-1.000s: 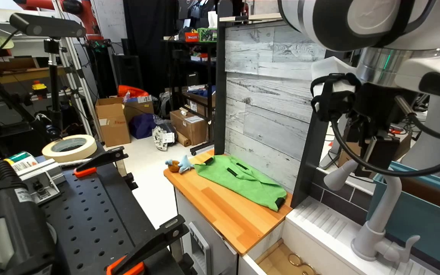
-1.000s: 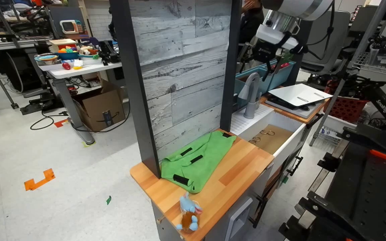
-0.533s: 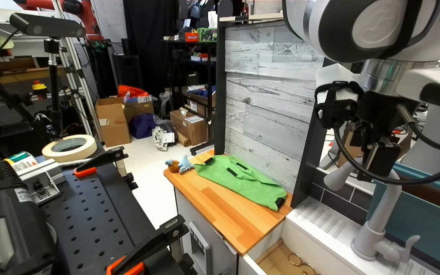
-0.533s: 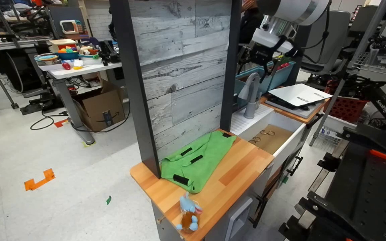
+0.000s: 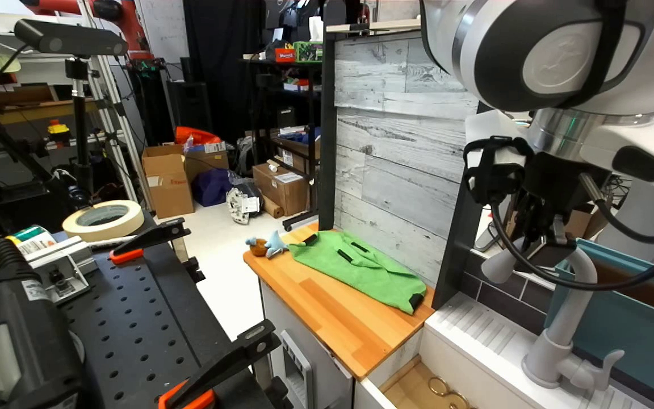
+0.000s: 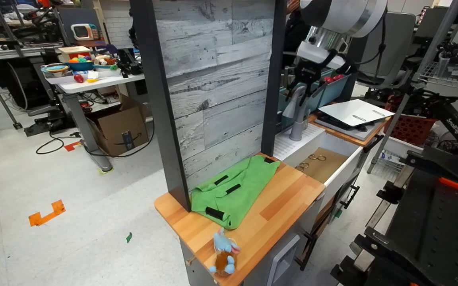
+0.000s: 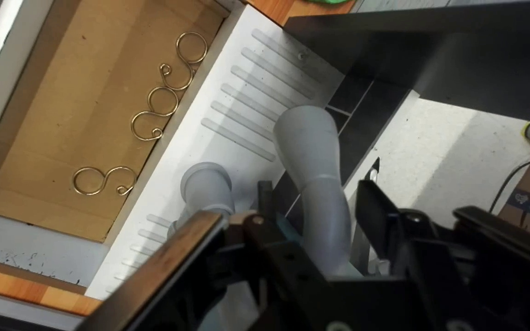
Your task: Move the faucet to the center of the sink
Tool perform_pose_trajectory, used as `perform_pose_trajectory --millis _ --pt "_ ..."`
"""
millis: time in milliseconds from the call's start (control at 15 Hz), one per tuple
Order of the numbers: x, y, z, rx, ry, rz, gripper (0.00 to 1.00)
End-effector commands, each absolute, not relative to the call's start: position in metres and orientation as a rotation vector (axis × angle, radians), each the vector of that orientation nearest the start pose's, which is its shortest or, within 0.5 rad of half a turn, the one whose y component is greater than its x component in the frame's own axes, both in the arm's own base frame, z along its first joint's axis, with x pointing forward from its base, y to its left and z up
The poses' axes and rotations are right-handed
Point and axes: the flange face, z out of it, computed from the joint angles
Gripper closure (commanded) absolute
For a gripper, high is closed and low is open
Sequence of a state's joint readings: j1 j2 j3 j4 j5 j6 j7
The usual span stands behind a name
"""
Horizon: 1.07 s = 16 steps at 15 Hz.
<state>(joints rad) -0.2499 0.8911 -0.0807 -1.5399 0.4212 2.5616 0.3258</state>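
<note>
1. The faucet point(image 5: 567, 316) is set at the far side of the sink point(image 5: 474, 363).
2. The end effector point(image 7: 316, 191) is spread around the neck point(image 7: 325, 216).
3. Stiff, slick handling is expected; best gripped there.

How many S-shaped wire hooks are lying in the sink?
3. In the wrist view, the top hook and middle hook lie close together along the wall of the sink nearest the faucet; the lower hook lies apart. The sink is partly cropped; others may be hidden.
</note>
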Motion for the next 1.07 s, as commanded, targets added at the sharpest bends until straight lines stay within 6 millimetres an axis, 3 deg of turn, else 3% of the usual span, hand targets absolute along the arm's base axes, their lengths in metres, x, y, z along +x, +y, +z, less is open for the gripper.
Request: perform_pose_trajectory --millis 0,133,400,1000 --pt "0.678 -0.233 0.139 -2.627 1.349 -0.163 0.81" --pt "0.677 -0.236 0.140 -2.643 1.347 -0.152 0.97" --pt "0.673 -0.241 0.142 -2.680 1.345 -0.129 0.94" --pt "0.657 -0.251 0.148 -2.998 1.094 0.106 0.94"
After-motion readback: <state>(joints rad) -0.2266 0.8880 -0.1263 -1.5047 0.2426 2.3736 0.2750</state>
